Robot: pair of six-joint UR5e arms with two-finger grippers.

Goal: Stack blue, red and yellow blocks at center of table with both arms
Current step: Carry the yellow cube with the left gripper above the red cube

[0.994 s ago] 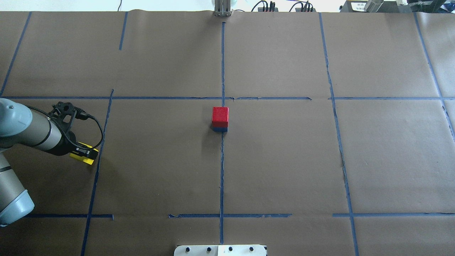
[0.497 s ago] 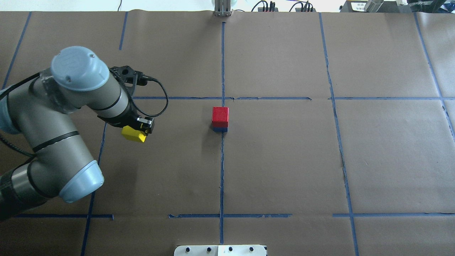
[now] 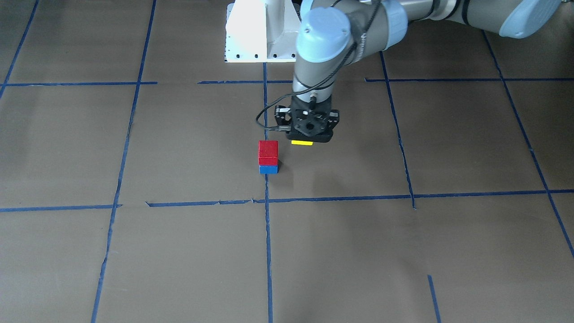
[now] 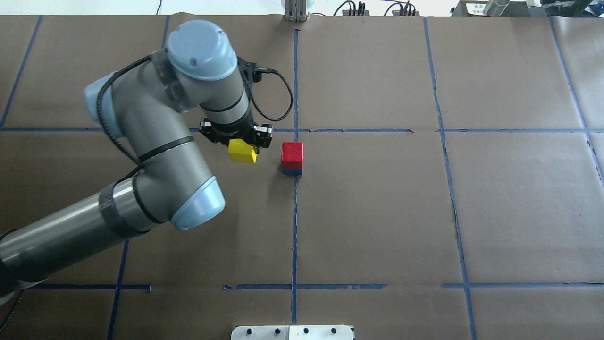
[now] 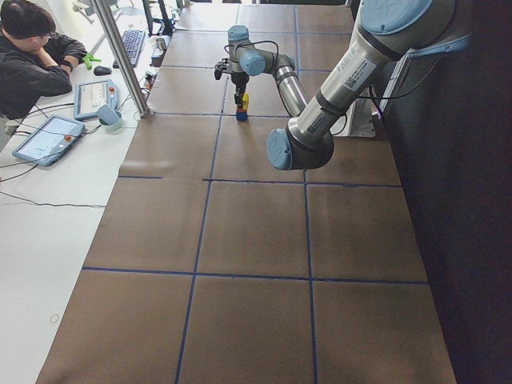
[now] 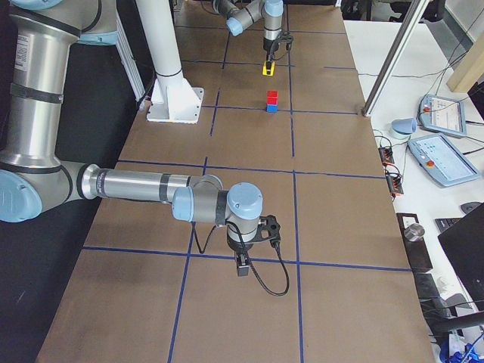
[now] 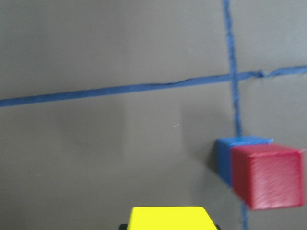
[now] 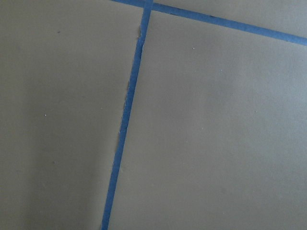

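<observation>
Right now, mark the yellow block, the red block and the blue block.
yellow block [image 4: 242,152], overhead view, middle of its exposed part.
red block [image 4: 292,151], overhead view, its top face.
blue block [image 3: 268,169], front-facing view, its near side.

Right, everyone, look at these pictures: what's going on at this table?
The left claw is shut on the yellow block and holds it off the table, just beside the stack at the centre. That stack is the red block sitting on the blue block. The yellow block is not yet on top, so the last step is not done. The right arm is far from the centre, over bare table.
</observation>
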